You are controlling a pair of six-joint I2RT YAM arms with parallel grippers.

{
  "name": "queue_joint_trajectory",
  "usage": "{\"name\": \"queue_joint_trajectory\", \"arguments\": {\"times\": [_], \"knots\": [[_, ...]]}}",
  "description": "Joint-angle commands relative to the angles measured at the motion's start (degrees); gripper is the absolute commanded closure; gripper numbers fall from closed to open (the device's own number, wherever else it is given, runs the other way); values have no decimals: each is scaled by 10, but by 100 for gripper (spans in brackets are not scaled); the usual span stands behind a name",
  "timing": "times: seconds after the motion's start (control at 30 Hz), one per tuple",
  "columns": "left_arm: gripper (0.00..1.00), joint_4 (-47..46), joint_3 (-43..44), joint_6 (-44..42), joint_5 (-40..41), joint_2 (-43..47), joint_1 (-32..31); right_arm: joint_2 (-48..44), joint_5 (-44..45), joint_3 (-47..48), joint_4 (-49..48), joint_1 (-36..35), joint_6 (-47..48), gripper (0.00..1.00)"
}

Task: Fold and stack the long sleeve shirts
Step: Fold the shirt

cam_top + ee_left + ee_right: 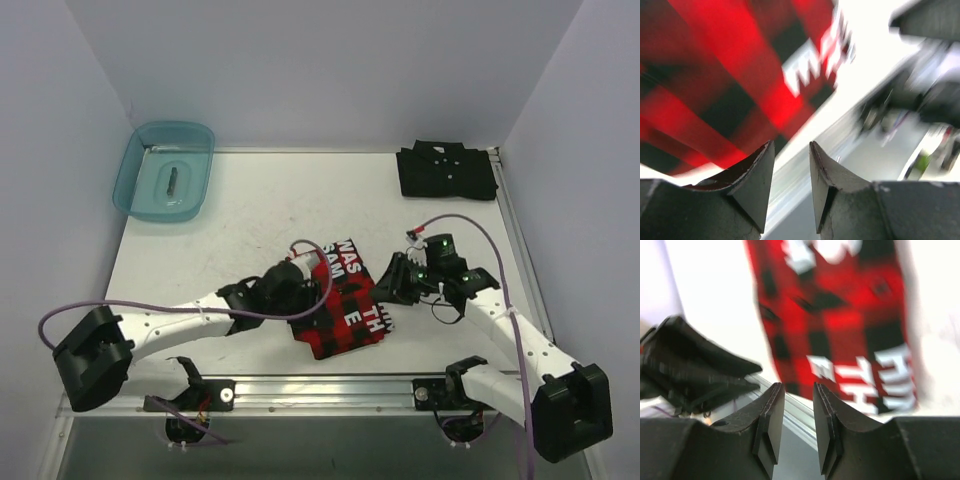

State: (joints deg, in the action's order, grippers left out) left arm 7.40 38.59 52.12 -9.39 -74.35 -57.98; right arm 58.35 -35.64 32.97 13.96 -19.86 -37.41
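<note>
The red-and-black plaid shirt lies folded in a small rectangle near the table's front middle, its white letters facing up. My left gripper is at its left edge and my right gripper at its right edge. Seen from the left wrist, the left gripper stands open and empty, with the blurred plaid shirt beyond it. The right gripper is open and empty too, and the plaid shirt lies ahead of it. The black shirt rests folded at the back right.
A translucent teal bin stands at the back left corner. White walls close the table on three sides. A metal rail runs along the front edge between the arm bases. The left arm shows dark at the left of the right wrist view.
</note>
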Motion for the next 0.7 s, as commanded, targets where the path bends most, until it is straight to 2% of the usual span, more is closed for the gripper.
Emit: {"name": "queue_joint_trajectory", "arguments": {"times": [0.0,0.07,0.2,0.3,0.43,0.53,0.6,0.67], "knots": [[57,0,18,-4,5,50,105,43,11,99,-28,2,1,70],[57,-50,18,1,-19,43,179,103,7,126,-94,0,-26,69],[57,-140,45,6,-23,-16,246,211,-2,190,-227,-5,-85,68],[60,-234,68,27,-33,-90,276,299,0,237,-310,-11,-120,68],[64,-294,91,37,-20,-182,286,409,4,285,-376,-16,-137,68],[67,-344,78,60,-4,-248,293,483,7,291,-445,-12,-155,68],[74,-396,41,89,11,-265,301,531,12,275,-474,-6,-172,68],[75,-425,9,111,17,-287,313,567,11,247,-529,4,-184,69]]}}
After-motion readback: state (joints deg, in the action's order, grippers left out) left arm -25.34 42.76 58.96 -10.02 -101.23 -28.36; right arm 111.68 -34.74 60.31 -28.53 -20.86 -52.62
